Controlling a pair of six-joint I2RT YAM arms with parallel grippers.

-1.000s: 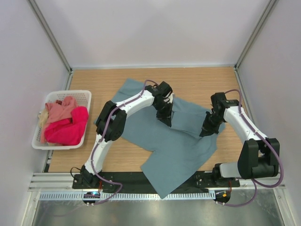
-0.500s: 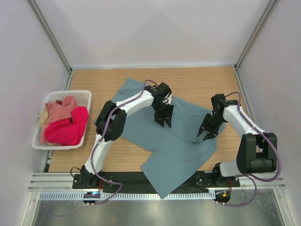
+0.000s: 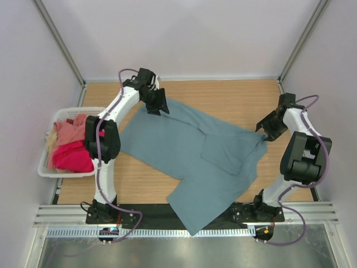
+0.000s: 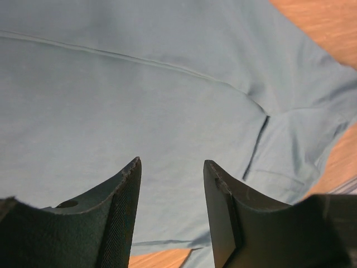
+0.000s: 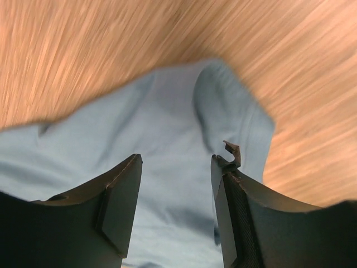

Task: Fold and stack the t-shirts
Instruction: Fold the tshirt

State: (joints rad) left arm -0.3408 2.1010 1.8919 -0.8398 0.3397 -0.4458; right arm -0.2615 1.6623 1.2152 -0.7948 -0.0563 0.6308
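- the grey-teal shirt point(image 3: 195, 156) lies spread over the middle of the surface point(image 3: 234, 95). it runs from an 11 o'clock corner down to 6 o'clock, where the hem droops over the near edge.
- a flap of it is doubled over toward 3 o'clock, so to my eye it is not yet flat enough to fold.
- the left fingers point(image 4: 124, 192) hover over the shirt's 11 o'clock corner, about half open. only cloth shows through the gap below them, and they hold nothing.
- the right fingers point(image 5: 120, 190) sit at 3 o'clock above the sleeve tip, also partly spread and empty. bare wood shows just beyond the cloth edge.
- the two arms are at opposite ends of the shirt, probably so each can take an end and draw it smooth.
- the basket point(image 3: 44, 167) at 9 o'clock holds the salmon shirt point(image 3: 70, 133), the crimson shirt point(image 3: 75, 157) and a cream one point(image 3: 51, 140) in a loose heap. none of them is folded, and no stack has been started.
- near the doubled flap a pinch could catch two layers at once.
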